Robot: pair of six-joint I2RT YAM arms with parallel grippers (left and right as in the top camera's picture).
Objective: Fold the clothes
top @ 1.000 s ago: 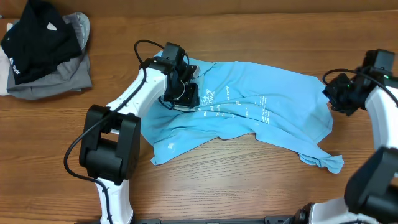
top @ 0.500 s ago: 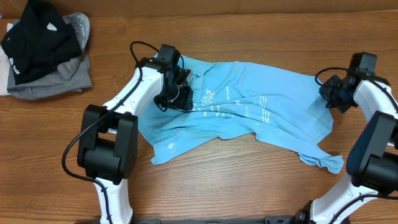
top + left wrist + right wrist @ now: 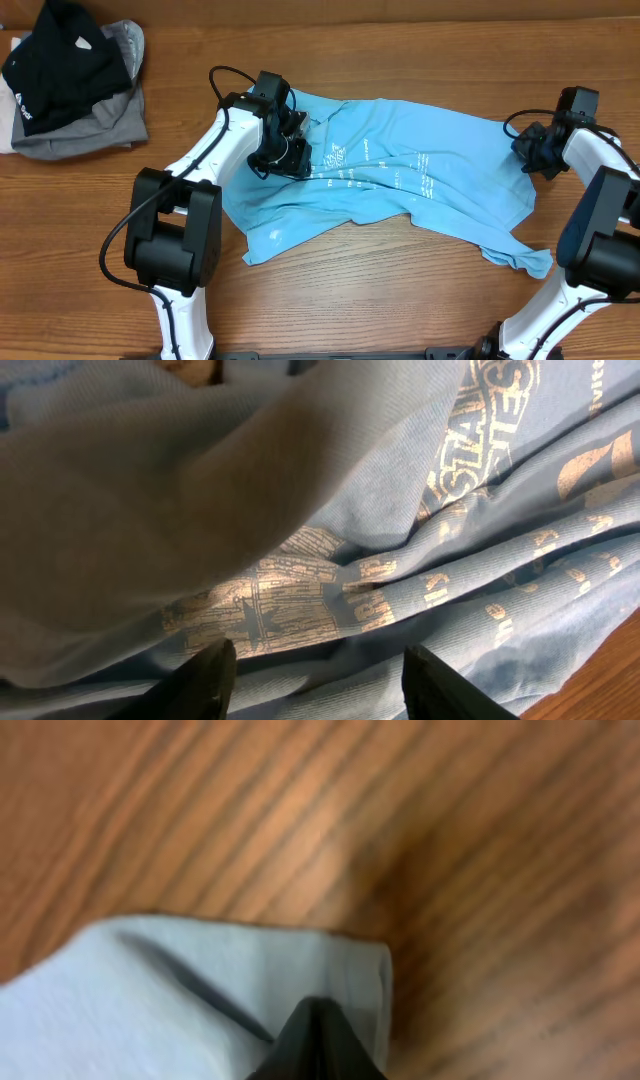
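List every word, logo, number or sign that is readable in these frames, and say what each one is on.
"STA" and "ES": fragments of pale block lettering on the blue T-shirt, left wrist view; folds hide the rest.
Smaller print below that lettering: blurred, unreadable.
White lettering on the T-shirt, overhead view: too small to read.
Small white logo on the black garment: too small to read.
Right wrist view: no text.

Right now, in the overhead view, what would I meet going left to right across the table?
black garment → left gripper → white lettering on the T-shirt → right gripper
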